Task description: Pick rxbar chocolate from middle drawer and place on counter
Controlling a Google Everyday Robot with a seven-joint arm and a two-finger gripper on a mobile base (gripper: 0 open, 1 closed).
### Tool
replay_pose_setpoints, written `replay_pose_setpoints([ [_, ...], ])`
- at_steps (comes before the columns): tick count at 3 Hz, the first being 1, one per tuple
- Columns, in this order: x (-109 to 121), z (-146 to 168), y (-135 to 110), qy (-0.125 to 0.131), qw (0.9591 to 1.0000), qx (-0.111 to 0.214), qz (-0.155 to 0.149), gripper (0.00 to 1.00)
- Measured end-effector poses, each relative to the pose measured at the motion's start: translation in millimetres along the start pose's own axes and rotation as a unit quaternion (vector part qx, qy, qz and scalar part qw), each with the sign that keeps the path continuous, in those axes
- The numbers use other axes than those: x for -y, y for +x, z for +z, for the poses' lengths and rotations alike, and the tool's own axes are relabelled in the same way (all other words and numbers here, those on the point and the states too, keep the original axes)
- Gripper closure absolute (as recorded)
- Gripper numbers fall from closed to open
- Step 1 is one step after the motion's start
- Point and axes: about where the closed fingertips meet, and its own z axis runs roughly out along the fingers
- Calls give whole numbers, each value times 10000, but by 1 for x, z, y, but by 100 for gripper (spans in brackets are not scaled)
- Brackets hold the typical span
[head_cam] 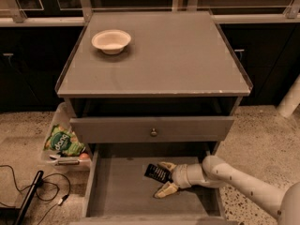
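The rxbar chocolate [155,172], a small black wrapper with white print, lies on the floor of the open middle drawer [117,189], near its middle, a little toward the back. My gripper [165,178] reaches into the drawer from the right, low over the floor. Its pale fingers are spread open, one finger [167,165] beside the bar's far right edge, the other [166,190] nearer the front. The bar sits at the mouth of the fingers, not clamped. The grey counter [164,60] is above.
A white bowl [111,40] stands on the counter's back left. A drawer front with a round knob [153,132] juts out above the open drawer. A clear bin with a green snack bag [63,142] and black cables [33,191] lie on the floor at left.
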Motion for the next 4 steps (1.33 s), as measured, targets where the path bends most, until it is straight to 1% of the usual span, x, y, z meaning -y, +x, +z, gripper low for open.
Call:
replay_pose_setpoints([
  [3,0,0,0,-1,10000,0,0,88],
  [4,0,0,0,-1,10000,0,0,100],
])
